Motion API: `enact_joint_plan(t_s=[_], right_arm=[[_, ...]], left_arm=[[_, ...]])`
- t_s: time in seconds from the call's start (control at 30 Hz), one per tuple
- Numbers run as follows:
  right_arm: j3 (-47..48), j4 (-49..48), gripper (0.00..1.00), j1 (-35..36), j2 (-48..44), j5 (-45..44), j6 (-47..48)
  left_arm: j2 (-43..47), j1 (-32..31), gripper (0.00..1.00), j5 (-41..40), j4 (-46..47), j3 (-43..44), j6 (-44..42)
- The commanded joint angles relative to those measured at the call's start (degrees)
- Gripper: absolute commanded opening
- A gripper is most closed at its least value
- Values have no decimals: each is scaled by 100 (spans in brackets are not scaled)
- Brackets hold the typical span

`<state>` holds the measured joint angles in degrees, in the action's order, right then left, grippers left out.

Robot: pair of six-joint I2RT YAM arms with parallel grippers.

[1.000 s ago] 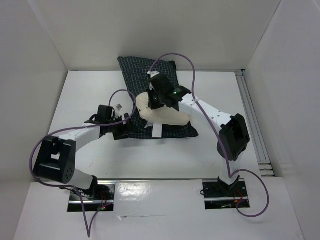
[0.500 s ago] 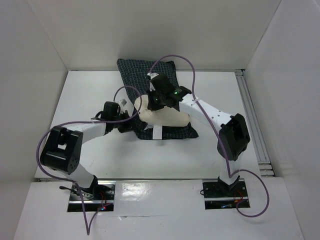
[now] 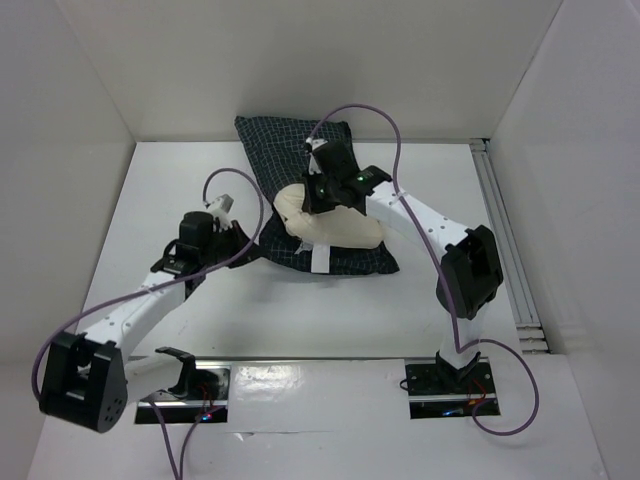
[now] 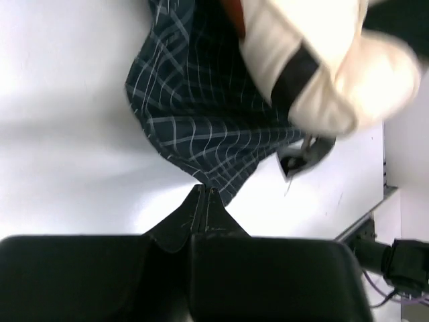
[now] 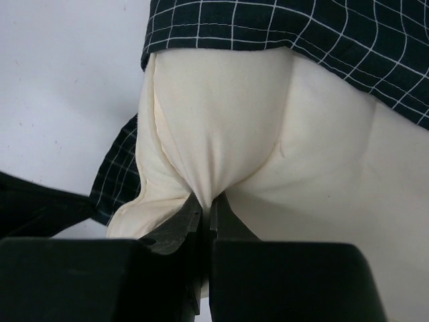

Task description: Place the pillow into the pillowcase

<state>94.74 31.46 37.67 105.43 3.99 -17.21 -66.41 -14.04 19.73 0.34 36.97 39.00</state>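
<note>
Since a second ago the left arm has stretched out, its elbow swinging down toward the near left corner, and the pillow [image 3: 338, 228] has shifted slightly to the right. The left hand [image 3: 250, 248] is now pressed together at the left edge of the pillowcase [image 3: 290, 150], and its wrist view shows the fingertips meeting on the lowest corner of the checked cloth [image 4: 201, 127], pinching it (the hold is only at the very hem). The right hand [image 5: 208, 202] is closed on a fold of the pillow [image 5: 268, 154], which bunches into creases toward the tips. The pillow lies on top of the pillowcase in the middle of the table [image 3: 150, 190], its far end tucked under the checked cloth [image 5: 281, 23]. A white tag [image 3: 322, 260] sticks out at the pillow's near edge.
</note>
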Motion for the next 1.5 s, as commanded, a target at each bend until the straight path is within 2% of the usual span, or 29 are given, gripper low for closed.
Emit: enact_joint_plan(t_s=[0.0, 0.13, 0.17, 0.2, 0.23, 0.27, 0.33, 0.5, 0.67, 0.77, 0.83, 0.87, 0.9, 0.93, 0.97, 1.0, 1.03, 1.13, 1.27, 1.33, 1.47], right_arm=[[414, -474, 0, -155, -418, -91, -72], [519, -474, 0, -207, -365, 22, -72], [519, -474, 0, -207, -365, 23, -72], [519, -474, 0, -207, -365, 23, -72], [519, -474, 0, -207, -365, 23, -72], [519, -527, 0, -207, -365, 23, -72], [519, -527, 0, -207, -418, 23, -72], [519, -527, 0, -207, -479, 76, -124], [519, -527, 0, -207, -479, 128, -124], [571, -405, 0, -207, -418, 128, -124], [572, -352, 0, -207, -357, 128, -124], [572, -351, 0, -207, -356, 76, -124], [572, -351, 0, -207, -356, 76, -124], [572, -351, 0, -207, -287, 24, -124], [572, -351, 0, -207, -216, 23, -124], [624, -351, 0, -207, -216, 23, -124], [625, -351, 0, -207, -59, 23, -124], [931, -351, 0, -207, 74, -30, -177], [1686, -62, 0, -155, 127, -301, -11], [1881, -61, 0, 2, 127, -538, 112], [1505, -473, 0, 284, 274, -680, 113]], left_arm=[[488, -124, 0, 233, -288, -452, 291], [770, -274, 0, 541, -516, -542, 354], [640, -274, 10, 411, -761, -437, 284], [551, -274, 45, 192, -1024, -271, 222], [481, -274, 63, -263, -1192, 9, 161], [428, -274, 76, -494, -1368, 125, 99], [305, -274, 90, -1029, -1274, 266, -32], [-582, -274, 97, -1348, -336, 478, -200], [-1882, -327, 98, -1770, 97, 977, -541], [-2209, -380, 95, -1158, 640, 1040, -692], [-2209, -380, 87, -762, 862, 979, -692], [-2157, -380, 57, -568, 950, 839, -614], [-2104, -380, 29, -18, 1151, 786, -526], [-2043, -310, 4, 240, 1214, 785, -421], [-1912, -310, 0, 468, 1275, 620, -272], [-1806, -310, 0, 1071, 1450, 505, -27], [-1675, -310, 0, 1277, 1947, 365, 132], [-946, -362, 0, 1858, 2637, -58, 748], [118, -678, 0, 2062, 2761, -111, 951], [609, -801, 0, 1895, 2349, 204, 951], [1164, -907, 0, 2061, 2224, 206, 1153]])
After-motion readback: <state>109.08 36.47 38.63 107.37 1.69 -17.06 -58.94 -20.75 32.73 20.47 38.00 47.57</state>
